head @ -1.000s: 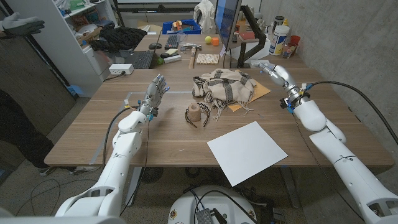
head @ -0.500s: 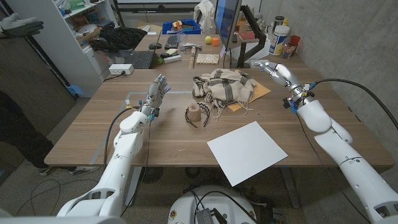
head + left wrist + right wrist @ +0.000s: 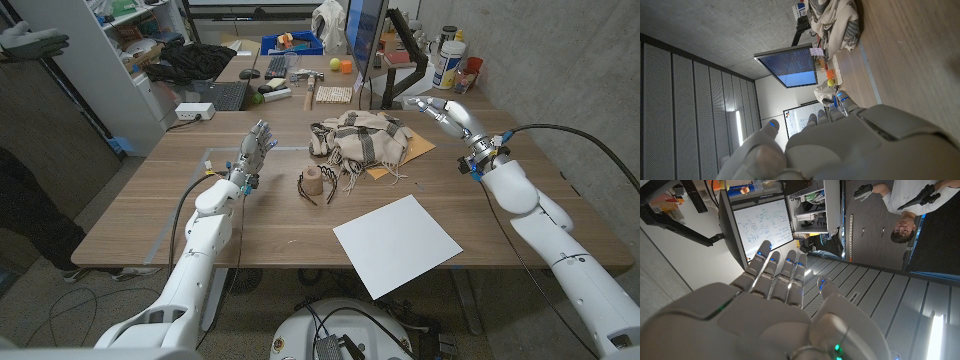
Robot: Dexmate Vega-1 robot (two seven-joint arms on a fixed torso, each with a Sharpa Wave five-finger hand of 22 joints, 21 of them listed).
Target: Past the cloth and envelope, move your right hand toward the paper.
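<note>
Right hand (image 3: 443,108): raised above the table's (image 3: 150,215) far right corner, fingers extended and lying side by side, holding nothing. It sits beyond and to the right of the cloth (image 3: 362,140), well apart from the paper (image 3: 397,243). The right wrist view confirms the straight, slightly parted fingers (image 3: 775,270) with the thumb set off to one side; past them it shows a whiteboard (image 3: 764,225) and a person (image 3: 910,210).

Left hand (image 3: 252,153): held up off the table to the left of the cloth, fingers extended forward and about level, empty. Its wrist view shows the back of the hand (image 3: 850,145) and, beyond it, the cloth (image 3: 835,20) on the wood plus a lit monitor (image 3: 787,65).

Cloth: checked, fringed, bunched in a heap at table centre.

Envelope (image 3: 410,152): tan, lying under the cloth's right side, one corner poking out.

Paper: white sheet, flat, on the near side of the cloth toward the table's front edge, one corner overhanging that edge.

Small tan cylinder (image 3: 314,181): just left of the cloth's near fringe, upright, with a dark band (image 3: 318,194) curving around it.
</note>
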